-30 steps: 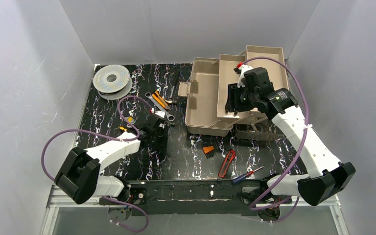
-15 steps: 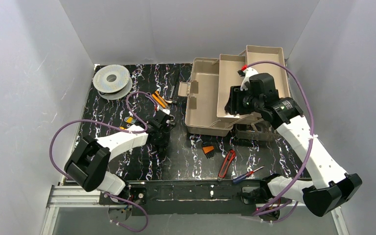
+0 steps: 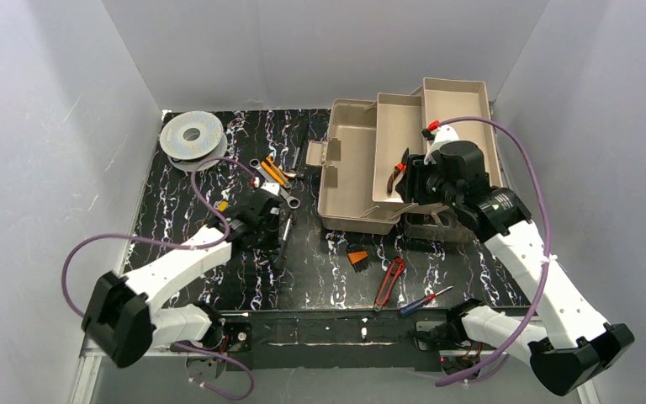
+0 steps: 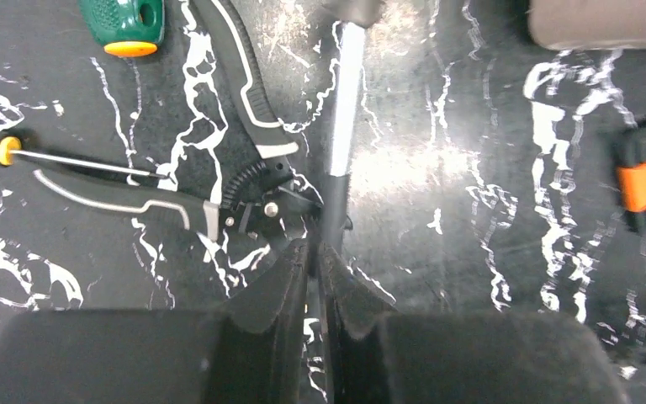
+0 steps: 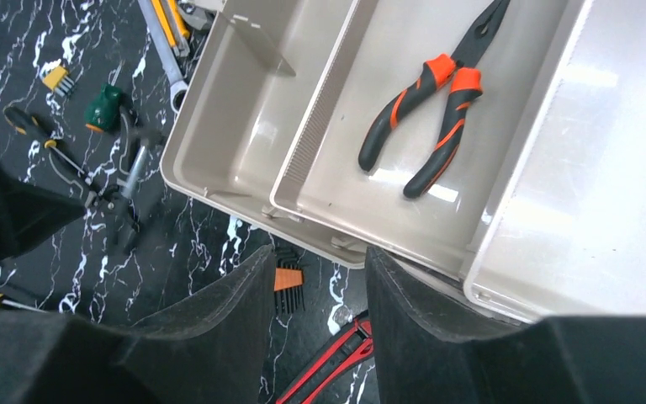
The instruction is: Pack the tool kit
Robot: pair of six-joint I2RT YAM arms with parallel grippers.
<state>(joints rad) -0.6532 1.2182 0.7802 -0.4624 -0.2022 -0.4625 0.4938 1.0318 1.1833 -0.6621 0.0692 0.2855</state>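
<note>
Pliers now lie in the kit tray; from above, your right gripper has backed off them and the left gripper has risen above loose tools. Left wrist: jaws pinched narrow at a silver tool, snips crowding its left; hold unclear. Right wrist: jaws apart, empty, tray just ahead.

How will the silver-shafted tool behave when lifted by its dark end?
Likely stiff: the silver-shafted tool looks like straight metal. Pinched by the left hand at one end, it may droop or swivel. Its round shaft could roll if dropped.
</note>
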